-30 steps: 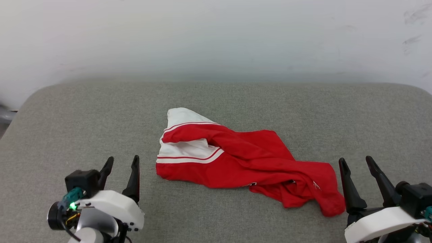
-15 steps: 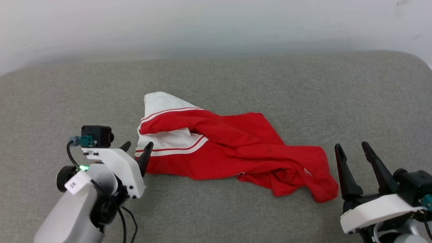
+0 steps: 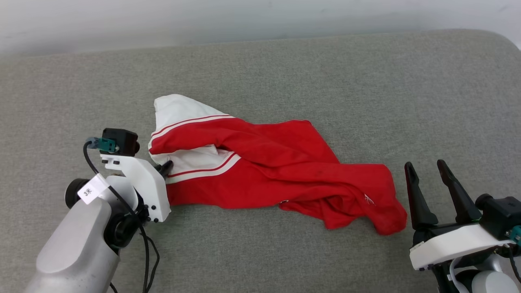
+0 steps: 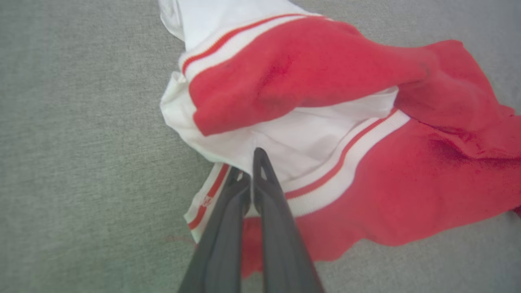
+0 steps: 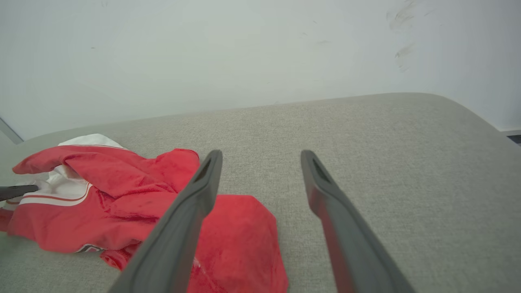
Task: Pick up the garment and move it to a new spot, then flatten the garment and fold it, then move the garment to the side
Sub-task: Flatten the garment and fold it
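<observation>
**Item:** garment, a soft bright red sports jersey with white panels and red-and-white striped trim.

**Location:** crumpled in a long heap across the middle of the grey woven upholstered cushion. The white end lies towards the robot's left and the red end towards its right. It is not yet lifted.

**Change noted:** a second ago the left gripper stood with its fingers spread, short of the cloth. Now its two long dark fingers are pressed together on the white panel at the striped trim, with cloth pinched between them. The shift of the whole head view is the camera's, not the jersey's.

**Meaning (judgement):** the first grasp appears made, so the lift and carry to a new spot can begin. Flattening, folding and setting aside all remain.

**Pose, left arm:** the pale forearm reaches up from the lower left with the wrist low. The fingers slant down above the cushion, pointing into the cloth.

**Pose, right arm:** the right gripper stands just beside the red end without touching it. Its fingers are wide apart and hold nothing.
</observation>
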Controlling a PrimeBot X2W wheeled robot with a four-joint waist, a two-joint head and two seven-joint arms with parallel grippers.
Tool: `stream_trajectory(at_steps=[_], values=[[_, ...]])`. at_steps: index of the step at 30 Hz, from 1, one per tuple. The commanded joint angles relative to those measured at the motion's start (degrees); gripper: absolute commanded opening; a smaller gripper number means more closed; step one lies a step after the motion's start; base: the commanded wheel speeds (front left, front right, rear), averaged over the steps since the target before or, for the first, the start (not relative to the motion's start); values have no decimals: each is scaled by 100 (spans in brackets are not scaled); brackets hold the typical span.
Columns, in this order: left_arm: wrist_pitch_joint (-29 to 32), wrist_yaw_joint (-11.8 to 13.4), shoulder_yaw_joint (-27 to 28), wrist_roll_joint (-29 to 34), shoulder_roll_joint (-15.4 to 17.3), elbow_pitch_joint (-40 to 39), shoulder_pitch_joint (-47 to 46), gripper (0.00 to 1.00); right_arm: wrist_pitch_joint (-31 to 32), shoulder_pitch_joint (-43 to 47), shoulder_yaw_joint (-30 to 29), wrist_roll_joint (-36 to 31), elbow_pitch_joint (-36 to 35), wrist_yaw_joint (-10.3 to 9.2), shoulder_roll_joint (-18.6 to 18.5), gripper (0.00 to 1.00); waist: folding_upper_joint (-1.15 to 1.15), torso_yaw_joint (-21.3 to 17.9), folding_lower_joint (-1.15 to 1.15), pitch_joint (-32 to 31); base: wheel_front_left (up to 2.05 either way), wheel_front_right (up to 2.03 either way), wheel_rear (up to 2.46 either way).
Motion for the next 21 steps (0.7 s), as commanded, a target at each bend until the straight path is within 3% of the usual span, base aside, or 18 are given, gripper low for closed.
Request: stream_trajectory(at_steps=[1, 10, 16, 21], values=[[-124, 34, 6, 84, 28, -62, -77, 0, -43, -85, -31, 57, 49, -4, 11, 100, 0, 51, -1, -34, 0, 0, 0], [-573, 404, 167, 267, 312, -802, 500, 0, -21, 62, -42, 67, 172, -4, 11, 100, 0, 348, -1, -409, 0, 0, 0], [-698, 853, 328, 177, 536, -1582, 1610, 0, 65, 236, -97, 8, 128, -4, 11, 100, 0, 547, -1, -668, 0, 0, 0], [-719, 1167, 441, -68, 500, -1885, 2501, 0, 152, 325, -113, 19, 110, -4, 11, 100, 0, 665, -1, -863, 0, 0, 0]])
